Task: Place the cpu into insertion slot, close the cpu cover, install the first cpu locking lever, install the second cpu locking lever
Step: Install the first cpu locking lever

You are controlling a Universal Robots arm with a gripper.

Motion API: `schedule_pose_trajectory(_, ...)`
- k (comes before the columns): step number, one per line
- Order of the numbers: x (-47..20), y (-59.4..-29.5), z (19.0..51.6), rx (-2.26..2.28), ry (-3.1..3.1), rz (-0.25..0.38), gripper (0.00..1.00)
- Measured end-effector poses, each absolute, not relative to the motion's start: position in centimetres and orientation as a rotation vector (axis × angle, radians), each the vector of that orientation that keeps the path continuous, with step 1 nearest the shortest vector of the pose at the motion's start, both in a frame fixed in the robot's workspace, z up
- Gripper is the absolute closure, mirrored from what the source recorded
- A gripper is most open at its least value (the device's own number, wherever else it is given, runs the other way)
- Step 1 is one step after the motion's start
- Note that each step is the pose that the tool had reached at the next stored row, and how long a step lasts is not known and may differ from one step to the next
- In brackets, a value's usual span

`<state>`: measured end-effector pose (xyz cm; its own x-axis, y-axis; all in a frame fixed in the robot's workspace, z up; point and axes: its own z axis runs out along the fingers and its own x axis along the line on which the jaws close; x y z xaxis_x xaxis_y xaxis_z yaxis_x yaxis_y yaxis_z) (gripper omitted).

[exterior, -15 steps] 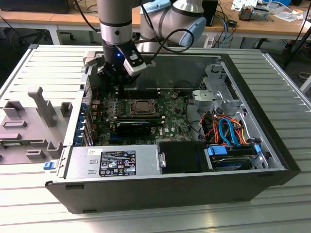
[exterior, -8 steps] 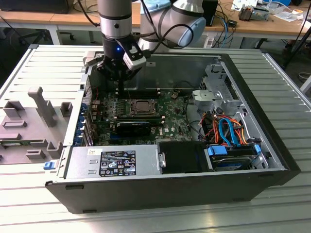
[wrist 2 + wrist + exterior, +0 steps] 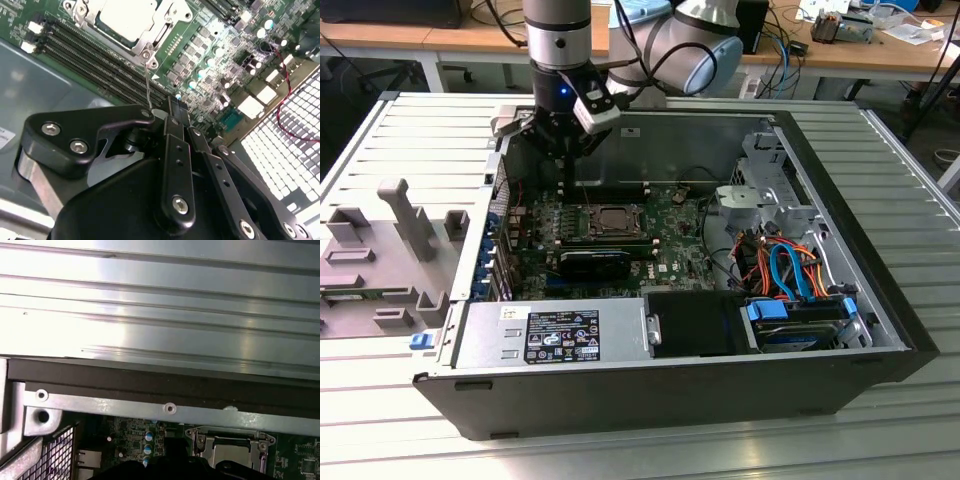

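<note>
In the exterior view, nearest the camera, the black wall of the open computer case [image 3: 650, 390] runs across the ribbed metal desk [image 3: 880, 440], and just behind that wall sit the grey power supply [image 3: 555, 335] and, toward the exterior view's right, a drive bay with blue tabs [image 3: 798, 322] under a bundle of orange and blue cables [image 3: 782, 262]. Farther in lies the green motherboard [image 3: 665, 255], with a long black card [image 3: 595, 262] standing across it and, just beyond that card, the insertion slot [image 3: 612, 220]. The cpu [image 3: 127, 21] lies flat in that socket with its silvery top up, and the cpu cover [image 3: 150, 36] is down around it, its window framing the chip. In the second wrist view a thin wire lever [image 3: 148, 82] rises beside the socket corner toward the gripper [image 3: 176, 106], whose black fingers [image 3: 176, 150] are closed together with their tips just next to the lever's upper end; whether they pinch it cannot be told. In the exterior view the gripper [image 3: 567, 150] hangs above the board just behind the socket. Off the case, at the exterior view's left, a grey fixture tray [image 3: 380, 255] rests on the desk, and wooden benches [image 3: 840, 50] stand beyond.
</note>
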<state>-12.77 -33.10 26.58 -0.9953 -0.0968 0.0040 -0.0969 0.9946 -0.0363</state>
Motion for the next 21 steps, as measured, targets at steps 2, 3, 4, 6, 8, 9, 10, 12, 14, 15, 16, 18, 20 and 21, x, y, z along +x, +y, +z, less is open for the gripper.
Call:
schedule_pose_trajectory(2,-12.8,-33.1,26.6,0.152,-3.135,0.057,0.89)
schedule_pose_trajectory(3,-12.7,-33.1,26.6,0.152,-3.135,0.057,0.89)
schedule_pose_trajectory(4,-12.7,-33.1,26.6,0.152,-3.135,0.057,0.89)
schedule_pose_trajectory(6,-12.6,-33.1,26.6,0.152,-3.134,0.057,0.89)
schedule_pose_trajectory(8,-12.5,-33.1,26.6,0.152,-3.133,0.057,0.89)
schedule_pose_trajectory(9,-12.4,-33.1,26.6,0.152,-3.132,0.057,0.89)
schedule_pose_trajectory(10,-12.3,-33.1,26.6,0.152,-3.131,0.057,0.89)
schedule_pose_trajectory(12,-12.2,-33.1,26.6,0.152,-3.130,0.057,0.89)
schedule_pose_trajectory(14,-12.0,-33.1,26.6,0.152,-3.127,0.056,0.89)
schedule_pose_trajectory(15,-11.9,-33.1,26.6,0.152,-3.126,0.056,0.89)
schedule_pose_trajectory(16,-11.8,-33.1,26.6,0.152,-3.125,0.056,0.89)
schedule_pose_trajectory(18,-11.7,-33.1,26.6,0.152,-3.124,0.056,0.89)
schedule_pose_trajectory(20,-11.5,-33.1,26.6,0.152,-3.122,0.056,0.89)
schedule_pose_trajectory(21,-11.4,-33.1,26.6,0.152,-3.122,0.056,0.89)
